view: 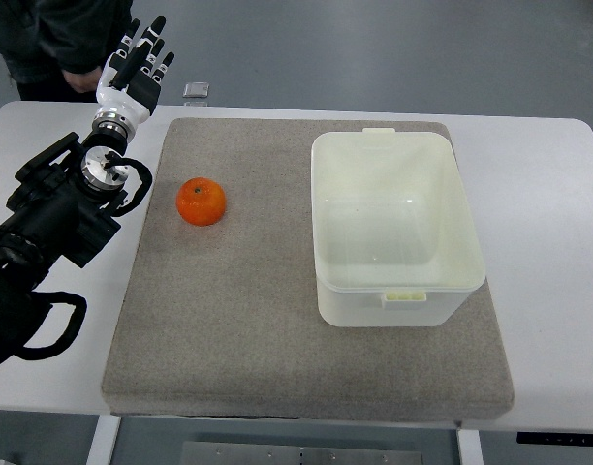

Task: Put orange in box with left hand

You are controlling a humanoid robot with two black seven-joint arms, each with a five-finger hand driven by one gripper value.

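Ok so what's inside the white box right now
Nothing shows inside the box: its bare pale floor is visible through the open top. The orange sits outside it on the grey mat. The mat beneath the box is covered.

We list a left arm (pixel 54 218) of bulky black housings with a looped black cable near its base, a silver metal wrist joint (pixel 105 167), and a left hand (pixel 134 70) with a white palm shell and black-and-white segmented fingers.

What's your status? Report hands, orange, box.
Left hand open, off the far-left mat corner, holding nothing. Orange on mat, untouched. Box empty, path clear.
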